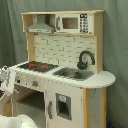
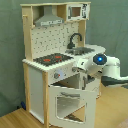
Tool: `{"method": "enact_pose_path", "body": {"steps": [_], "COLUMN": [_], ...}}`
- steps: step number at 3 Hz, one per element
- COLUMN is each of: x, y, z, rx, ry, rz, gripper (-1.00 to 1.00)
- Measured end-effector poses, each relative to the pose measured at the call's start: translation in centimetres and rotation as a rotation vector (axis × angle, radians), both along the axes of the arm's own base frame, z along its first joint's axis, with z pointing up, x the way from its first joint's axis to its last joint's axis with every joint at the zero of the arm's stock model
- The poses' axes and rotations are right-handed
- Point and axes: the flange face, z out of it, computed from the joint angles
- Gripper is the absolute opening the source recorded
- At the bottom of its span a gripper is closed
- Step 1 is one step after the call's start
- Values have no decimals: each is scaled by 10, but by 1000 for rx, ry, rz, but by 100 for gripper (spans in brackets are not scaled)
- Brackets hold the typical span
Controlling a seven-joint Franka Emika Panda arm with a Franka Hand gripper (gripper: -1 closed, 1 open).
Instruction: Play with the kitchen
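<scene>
We are reaching at the kitchen (image 2: 50, 65), standing on the floor; its open oven door (image 2: 69, 104) is hanging just below our tool (image 2: 85, 79), whose grip we cannot tell

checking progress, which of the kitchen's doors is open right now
The oven door with the window, under the stovetop, hangs swung open in the second exterior view. The cabinet door under the sink is shut.

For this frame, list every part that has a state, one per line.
kitchen: upright.
oven door: hanging open, tilted outward, in the second exterior view.
lower cabinet door: shut.
microwave door: shut.
sink: empty.
arm: at the kitchen's front, by the open door.
</scene>
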Motion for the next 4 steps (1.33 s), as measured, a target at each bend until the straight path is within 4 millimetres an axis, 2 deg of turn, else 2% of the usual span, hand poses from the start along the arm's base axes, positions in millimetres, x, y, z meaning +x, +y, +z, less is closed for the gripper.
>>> {"method": "enact_pose_path", "body": {"steps": [1,3,4], "x": [-7,-46,-58], "y": [9,40,44], "z": [23,49,63], "rx": [-53,-224,-333], "ry": [-104,-289,-360], "rz": [10,75,113], "gripper": [100,100,100]}}
